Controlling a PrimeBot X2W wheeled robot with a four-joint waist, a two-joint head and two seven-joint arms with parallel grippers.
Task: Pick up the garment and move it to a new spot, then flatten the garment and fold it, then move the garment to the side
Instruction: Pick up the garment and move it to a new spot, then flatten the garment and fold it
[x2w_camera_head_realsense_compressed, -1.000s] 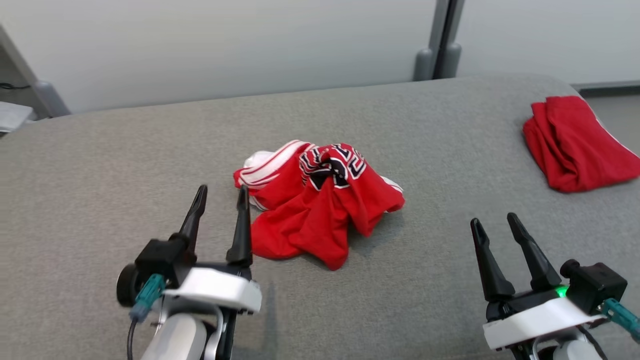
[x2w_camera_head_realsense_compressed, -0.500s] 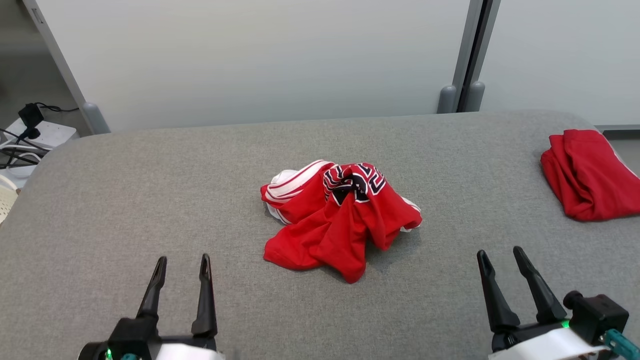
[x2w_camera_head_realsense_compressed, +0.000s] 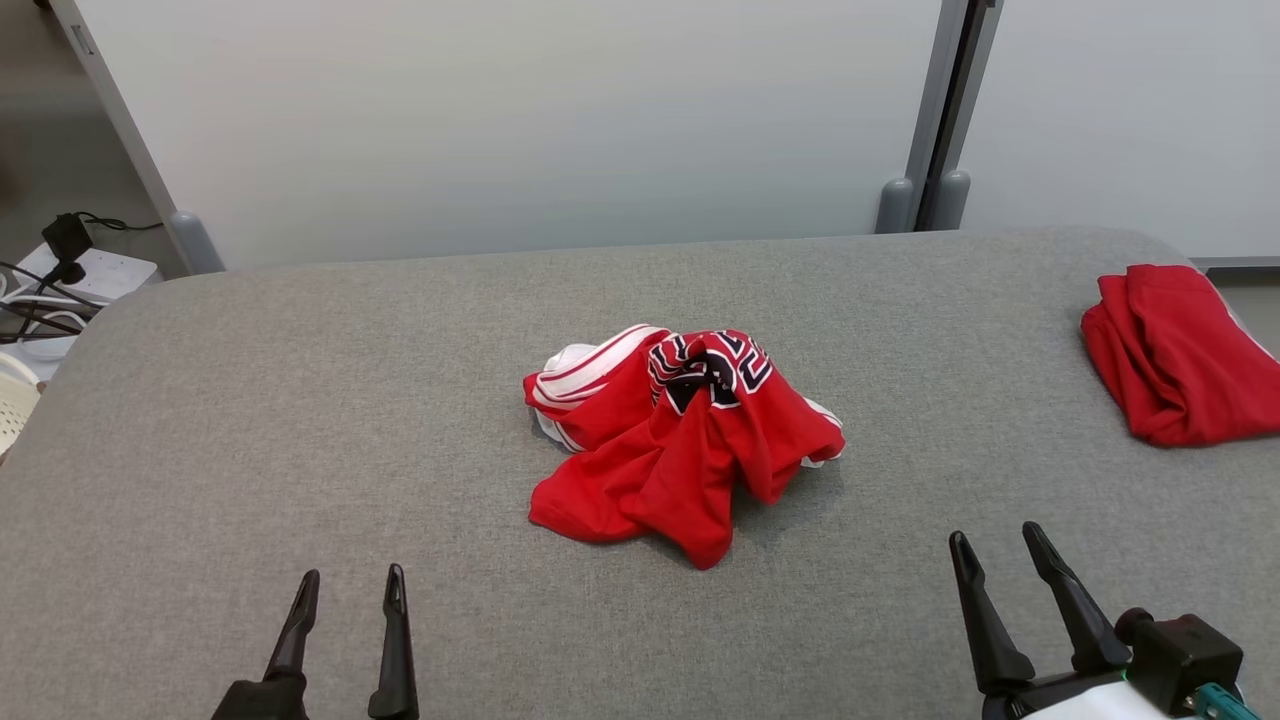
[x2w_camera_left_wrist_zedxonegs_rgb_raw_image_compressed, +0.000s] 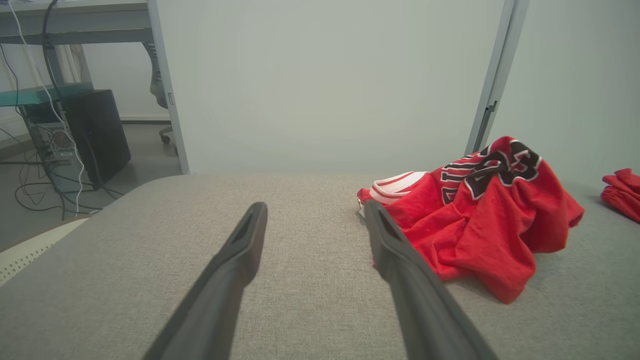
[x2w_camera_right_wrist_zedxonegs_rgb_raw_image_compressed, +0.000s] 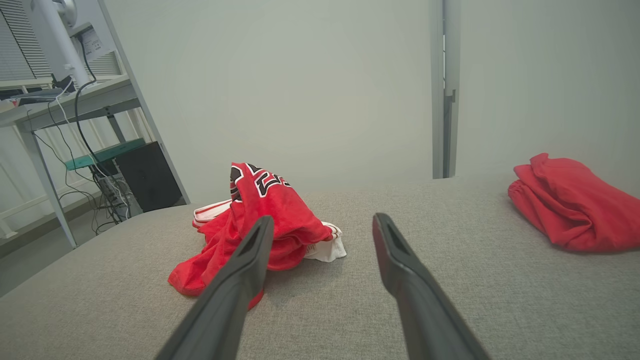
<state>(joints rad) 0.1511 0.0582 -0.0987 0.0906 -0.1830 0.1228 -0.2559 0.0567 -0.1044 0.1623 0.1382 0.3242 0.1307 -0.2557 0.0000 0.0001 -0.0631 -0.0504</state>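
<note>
Grey padded table, pale wall behind. Crumpled red jersey at table centre. My left gripper, right gripper near front edge, jaws apart, empty. Pickup not yet begun; next I reach in, pinch raised fold.

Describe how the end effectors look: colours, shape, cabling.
Left end effector and right end effector: each has two long, matte black fingers tapering to pointed tips, with a recessed slot near the tip. The right one's base has a white shell, black block and teal connector.
</note>
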